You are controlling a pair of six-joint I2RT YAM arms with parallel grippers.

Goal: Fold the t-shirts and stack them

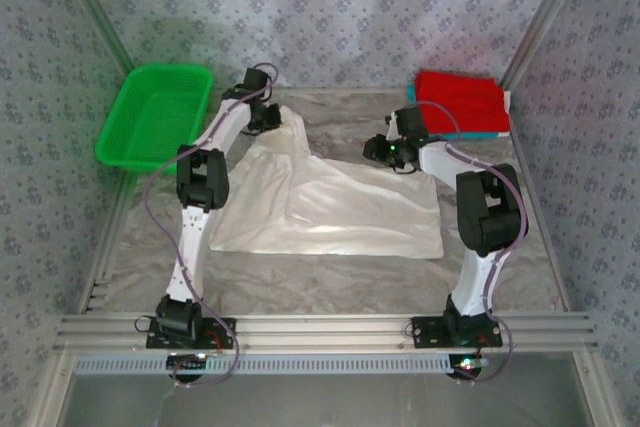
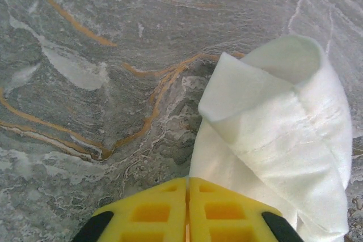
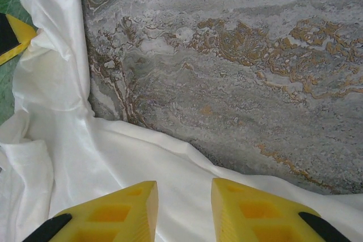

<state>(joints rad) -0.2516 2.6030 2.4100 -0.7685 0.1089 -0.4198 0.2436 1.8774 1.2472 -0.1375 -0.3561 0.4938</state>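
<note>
Top external: white t-shirt spread over the middle of the marble-patterned table, one narrow part drawn up toward 11 o'clock. Left gripper sits at that far tip. On its wrist camera the yellow fingers meet with no gap, and a rolled fold of white cloth comes out right at their seam, running off to 2 o'clock, so it reads as pinched on the shirt. Right gripper hangs over the shirt's edge at 1 o'clock. On its wrist camera the fingers stand apart, flat cloth showing between and below them, nothing clamped. Red shirt lies folded on a teal shirt at 2 o'clock, well apart from the white one. Green basket at 10 o'clock, beside the left arm.
</note>
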